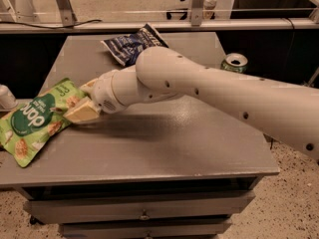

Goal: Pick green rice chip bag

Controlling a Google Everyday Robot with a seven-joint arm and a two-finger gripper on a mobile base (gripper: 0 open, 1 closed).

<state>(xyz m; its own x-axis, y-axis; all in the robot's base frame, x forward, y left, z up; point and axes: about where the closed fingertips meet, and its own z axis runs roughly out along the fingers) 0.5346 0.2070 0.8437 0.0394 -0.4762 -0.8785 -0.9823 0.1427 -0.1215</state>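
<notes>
The green rice chip bag (35, 121) is bright green with a dark green round logo and pictures of tan chips. It lies tilted at the table's left side and hangs over the left edge. My gripper (83, 99) is at the bag's right end, at the tip of the white arm that reaches in from the right. Its cream fingers (82, 112) are closed on the bag's right edge, one above and one below.
A dark blue snack bag (132, 45) lies at the back of the grey table (164, 143). A green drink can (234, 62) stands off the back right corner. A white object (6, 97) sits left of the table. Drawers are below the front edge.
</notes>
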